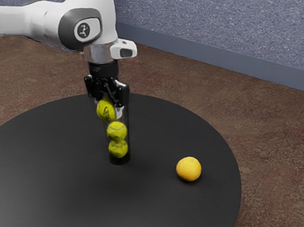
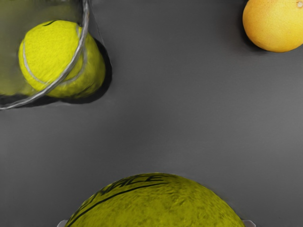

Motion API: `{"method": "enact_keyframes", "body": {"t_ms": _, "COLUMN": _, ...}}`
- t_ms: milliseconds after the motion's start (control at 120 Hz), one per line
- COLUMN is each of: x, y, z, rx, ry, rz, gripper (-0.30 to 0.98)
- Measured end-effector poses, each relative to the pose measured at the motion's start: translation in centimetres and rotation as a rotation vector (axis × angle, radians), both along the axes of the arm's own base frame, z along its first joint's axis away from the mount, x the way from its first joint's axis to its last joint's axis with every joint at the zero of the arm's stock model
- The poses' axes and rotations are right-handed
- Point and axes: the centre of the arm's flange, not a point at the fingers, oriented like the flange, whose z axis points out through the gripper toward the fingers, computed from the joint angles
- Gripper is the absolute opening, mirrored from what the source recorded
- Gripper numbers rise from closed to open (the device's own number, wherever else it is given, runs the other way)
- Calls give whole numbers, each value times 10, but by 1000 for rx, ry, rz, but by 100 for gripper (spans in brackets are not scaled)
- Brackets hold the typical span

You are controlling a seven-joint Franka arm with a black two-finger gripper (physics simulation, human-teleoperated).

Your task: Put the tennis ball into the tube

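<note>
My gripper (image 1: 109,107) is shut on a tennis ball (image 1: 106,110), held high beside the upper part of the clear tube. That held ball (image 2: 156,203) shows large at the wrist view's lower edge, with a fingertip at either side. The clear tube (image 1: 126,126) stands upright on the table with two tennis balls (image 1: 117,131) stacked inside. In the wrist view the tube's rim (image 2: 75,56) curves over the balls inside (image 2: 49,56), apart from the held ball.
An orange (image 1: 188,168) rests on the round black table (image 1: 166,216), on the exterior view's right of the tube. The same orange (image 2: 274,23) lies across the tabletop from the held ball in the wrist view.
</note>
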Motion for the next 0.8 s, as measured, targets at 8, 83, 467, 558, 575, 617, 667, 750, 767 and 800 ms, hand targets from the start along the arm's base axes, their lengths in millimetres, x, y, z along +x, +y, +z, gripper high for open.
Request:
{"method": "enact_keyframes", "body": {"t_ms": 8, "x": 1, "y": 1, "z": 2, "rx": 3, "ry": -1, "rz": 0, "gripper": 34}}
{"method": "enact_keyframes", "body": {"t_ms": 83, "x": 9, "y": 12, "z": 11, "rx": 26, "ry": -5, "rz": 11, "gripper": 35}}
{"method": "enact_keyframes", "body": {"t_ms": 467, "x": 51, "y": 73, "z": 38, "rx": 95, "ry": -25, "rz": 96, "gripper": 37}}
{"method": "enact_keyframes", "body": {"t_ms": 558, "x": 62, "y": 71, "z": 32, "rx": 104, "ry": -20, "rz": 93, "gripper": 37}}
{"method": "enact_keyframes", "body": {"t_ms": 575, "x": 65, "y": 71, "z": 30, "rx": 106, "ry": -19, "rz": 92, "gripper": 37}}
{"method": "enact_keyframes", "body": {"t_ms": 617, "x": 69, "y": 70, "z": 25, "rx": 110, "ry": -15, "rz": 91, "gripper": 37}}
{"method": "enact_keyframes", "body": {"t_ms": 667, "x": 74, "y": 70, "z": 22, "rx": 112, "ry": -15, "rz": 90, "gripper": 37}}
{"method": "enact_keyframes", "body": {"t_ms": 750, "x": 78, "y": 69, "z": 20, "rx": 111, "ry": -16, "rz": 90, "gripper": 37}}
{"method": "enact_keyframes", "body": {"t_ms": 767, "x": 78, "y": 69, "z": 20, "rx": 110, "ry": -16, "rz": 90, "gripper": 37}}
{"method": "enact_keyframes", "body": {"t_ms": 800, "x": 80, "y": 68, "z": 19, "rx": 110, "ry": -17, "rz": 90, "gripper": 37}}
